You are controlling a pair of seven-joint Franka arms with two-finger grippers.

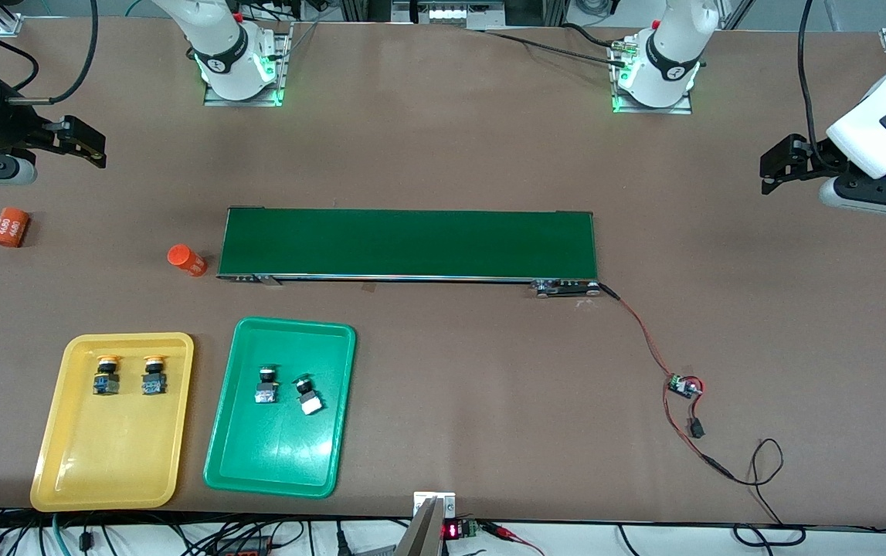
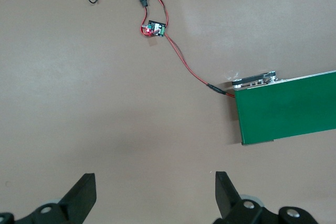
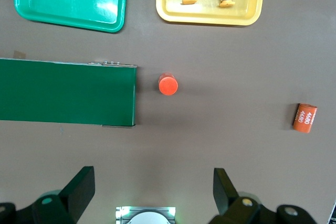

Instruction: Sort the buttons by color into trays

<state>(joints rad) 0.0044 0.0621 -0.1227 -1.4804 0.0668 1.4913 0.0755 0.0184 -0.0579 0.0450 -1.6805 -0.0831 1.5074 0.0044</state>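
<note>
Across the middle of the front frame the conveyor belt (image 1: pixel 408 244) lies bare, nothing riding on it. Lower left of the frame: yellow tray (image 1: pixel 64 479) and green tray (image 1: pixel 269 471) side by side, green one nearer the belt's end. Both yellow buttons (image 1: pixel 107 374) lie in the yellow tray, both green buttons (image 1: pixel 266 384) in the green tray, all four toward the tray ends closest to the belt. Looks to me like the sort is finished; no button is loose on the table or belt. Left gripper (image 1: pixel 779 164) hangs at the right edge of the frame over bare table off the belt's motor end, jaws released, holding nothing. Right gripper (image 1: pixel 87 147) sits at the upper left edge over bare table, jaws also spread wide, empty. Both arms wait. Doing this step well just means holding off: keep both arms parked high and clear of the trays so nothing gets nudged, and verify colour match before calling it done. Two orange cylinders (image 1: pixel 186 259) stay out of it, one upright just off the belt's end, one on its side below the right gripper in the frame. Red wire (image 1: pixel 643 340) runs from the belt motor to a small circuit board (image 1: pixel 684 385).
</note>
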